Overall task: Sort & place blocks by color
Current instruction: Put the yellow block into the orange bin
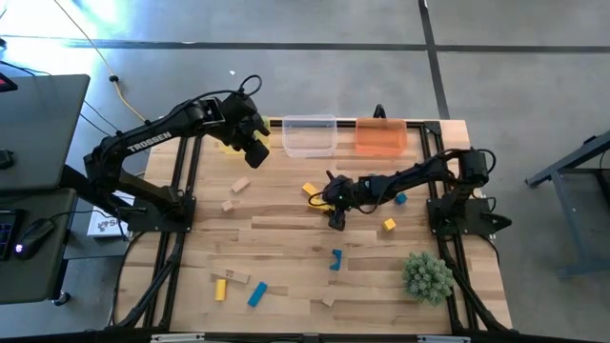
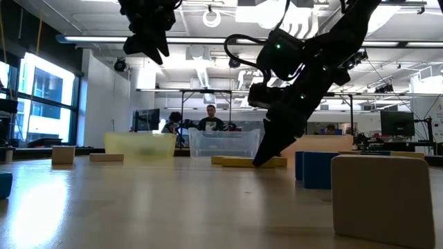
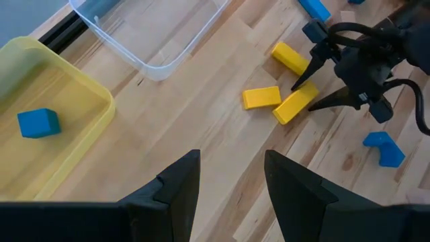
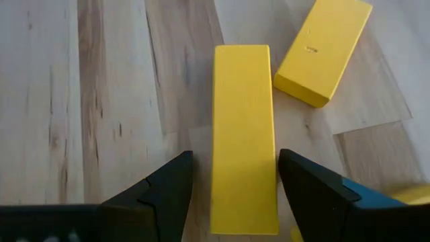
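My right gripper (image 4: 232, 178) is open and low over the table, one finger on each side of a yellow bar (image 4: 243, 134) that lies flat; a gap shows on both sides. A second yellow block (image 4: 322, 50) lies just beyond it. In the high view this gripper (image 1: 324, 196) is at the table's middle, by the yellow blocks (image 1: 310, 190). My left gripper (image 3: 232, 168) is open, empty and raised beside the yellow bin (image 3: 74, 101). A blue cube (image 3: 38, 123) rests on that bin's floor. Other blue (image 1: 335, 259), yellow (image 1: 389, 225) and tan (image 1: 239, 185) blocks lie scattered.
A clear bin (image 1: 310, 135) and an orange bin (image 1: 381, 135) stand along the far edge, right of the yellow bin. A spiky green plant ball (image 1: 427, 276) sits near the right near corner. Blocks (image 1: 257, 293) lie near the near edge. People are in the room behind (image 2: 210, 119).
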Controlling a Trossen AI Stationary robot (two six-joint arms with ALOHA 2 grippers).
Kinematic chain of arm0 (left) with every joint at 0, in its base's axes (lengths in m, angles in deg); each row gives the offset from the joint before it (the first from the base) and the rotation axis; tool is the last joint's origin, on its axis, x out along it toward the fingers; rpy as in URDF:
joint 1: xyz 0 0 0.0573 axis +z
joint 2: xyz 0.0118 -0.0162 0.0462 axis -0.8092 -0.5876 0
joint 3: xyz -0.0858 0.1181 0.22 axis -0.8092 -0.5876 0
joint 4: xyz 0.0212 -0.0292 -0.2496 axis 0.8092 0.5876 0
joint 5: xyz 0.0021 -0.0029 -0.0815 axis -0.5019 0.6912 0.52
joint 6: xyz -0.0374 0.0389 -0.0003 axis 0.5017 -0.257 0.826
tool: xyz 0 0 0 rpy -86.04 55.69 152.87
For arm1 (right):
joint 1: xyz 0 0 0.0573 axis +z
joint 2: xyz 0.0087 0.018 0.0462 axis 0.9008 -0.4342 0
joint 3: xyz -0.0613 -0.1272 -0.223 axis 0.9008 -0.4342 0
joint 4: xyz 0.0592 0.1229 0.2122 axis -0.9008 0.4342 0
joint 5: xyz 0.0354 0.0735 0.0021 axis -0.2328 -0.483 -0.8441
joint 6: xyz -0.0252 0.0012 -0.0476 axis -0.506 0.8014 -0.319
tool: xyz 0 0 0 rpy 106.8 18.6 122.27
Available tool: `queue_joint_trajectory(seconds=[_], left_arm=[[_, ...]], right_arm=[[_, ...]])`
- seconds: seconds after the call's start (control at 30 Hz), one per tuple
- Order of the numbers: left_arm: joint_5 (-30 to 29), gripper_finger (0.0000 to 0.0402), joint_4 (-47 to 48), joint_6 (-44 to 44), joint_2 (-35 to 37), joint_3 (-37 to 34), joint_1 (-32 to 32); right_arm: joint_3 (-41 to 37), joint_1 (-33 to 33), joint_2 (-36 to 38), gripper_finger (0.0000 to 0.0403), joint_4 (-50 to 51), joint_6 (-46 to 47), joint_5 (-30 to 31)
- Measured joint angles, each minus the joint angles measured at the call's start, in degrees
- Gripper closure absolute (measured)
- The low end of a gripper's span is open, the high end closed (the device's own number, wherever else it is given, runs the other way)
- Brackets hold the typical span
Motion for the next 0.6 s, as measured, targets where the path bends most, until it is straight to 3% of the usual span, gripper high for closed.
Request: queue_joint_trajectory(seconds=[0.3, 0.6], left_arm=[[0.00, 0.0245, 0.00, -0.02, 0.00, 0.00, 0.00], [0.00, 0.0245, 0.00, -1.99, -0.02, 0.00, 0.00]], right_arm=[[0.02, 0.20, 0.10, 0.0297, 0.17, 3.39, 0.34], [0.18, 0.13, 0.50, 0.0300, 0.76, 8.81, -1.49]])
